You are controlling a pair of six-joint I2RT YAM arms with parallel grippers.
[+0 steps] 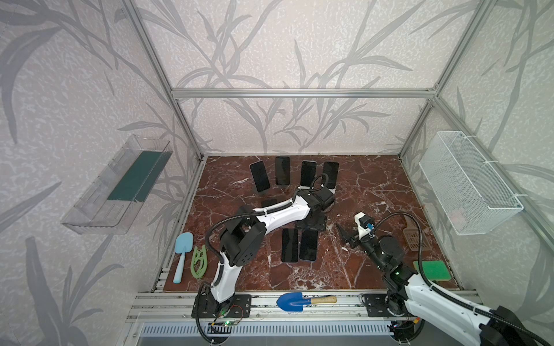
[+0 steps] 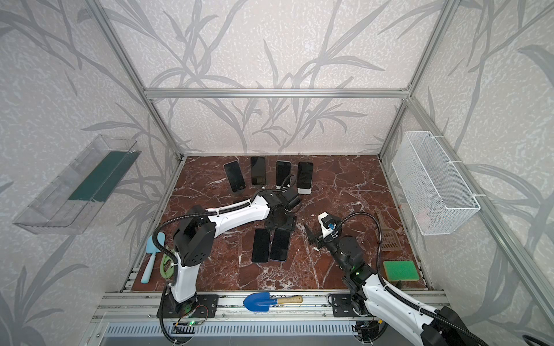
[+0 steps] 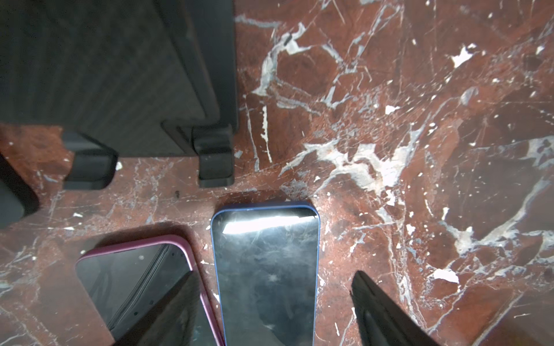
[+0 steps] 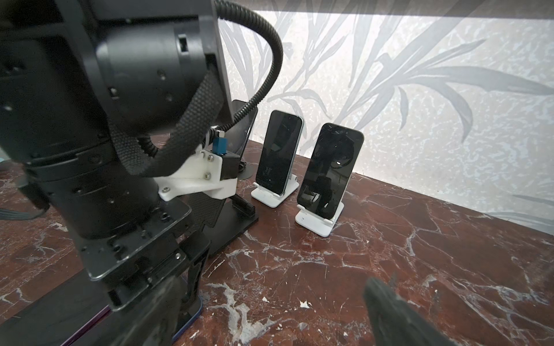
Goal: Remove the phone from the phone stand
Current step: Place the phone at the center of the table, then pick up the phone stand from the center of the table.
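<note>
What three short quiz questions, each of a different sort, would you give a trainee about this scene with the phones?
1. True or false: the blue-cased phone lies flat on the table.
2. Choose one: how many upright phones are propped in the row along the back wall? A) two B) four C) six
3. Fill in: the black phone stand near the left gripper is ___.

Key: 1 true; 2 B; 3 empty.
</note>
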